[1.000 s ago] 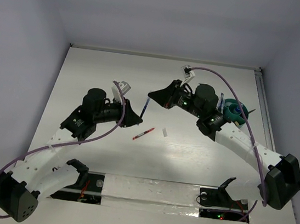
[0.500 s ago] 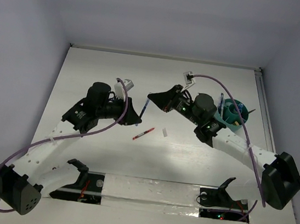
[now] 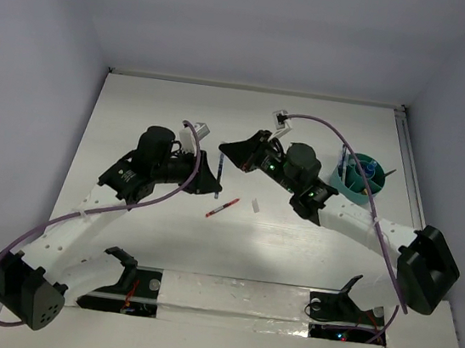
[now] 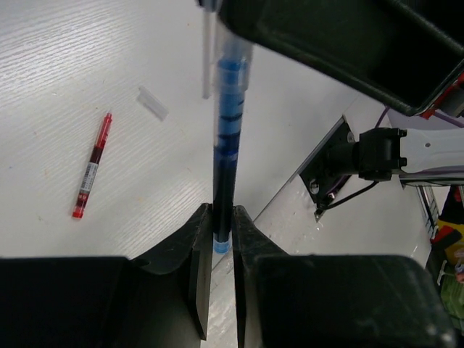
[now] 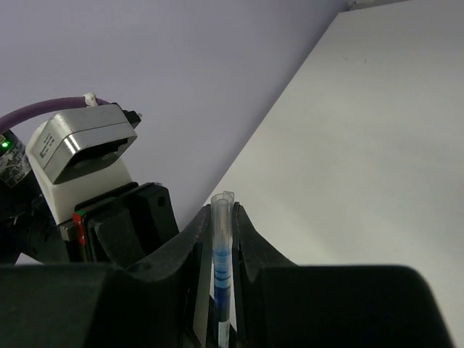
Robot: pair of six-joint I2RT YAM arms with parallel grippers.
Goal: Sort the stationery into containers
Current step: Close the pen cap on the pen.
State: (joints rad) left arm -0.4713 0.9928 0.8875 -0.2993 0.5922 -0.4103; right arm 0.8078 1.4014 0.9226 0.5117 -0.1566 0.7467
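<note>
A blue pen (image 3: 219, 165) with a clear cap hangs in the air between my two grippers at the table's middle. My left gripper (image 3: 214, 180) is shut on its lower blue end (image 4: 222, 181). My right gripper (image 3: 224, 149) is shut on its clear capped end (image 5: 221, 239). A red pen (image 3: 223, 207) lies on the table just below them, and it also shows in the left wrist view (image 4: 92, 165). A small clear cap piece (image 3: 256, 205) lies to its right. The teal tub (image 3: 361, 175) stands at the right with pens upright in it.
The white table's front edge has a taped strip (image 3: 233, 299) with the arm bases. The right arm's link lies between the pen and the tub. Purple cables loop over both arms. Walls close the left, back and right sides.
My right gripper carried the blue pen a little to the left. My left gripper stayed in place and still grips the pen's lower end. The items on the table have not moved.
</note>
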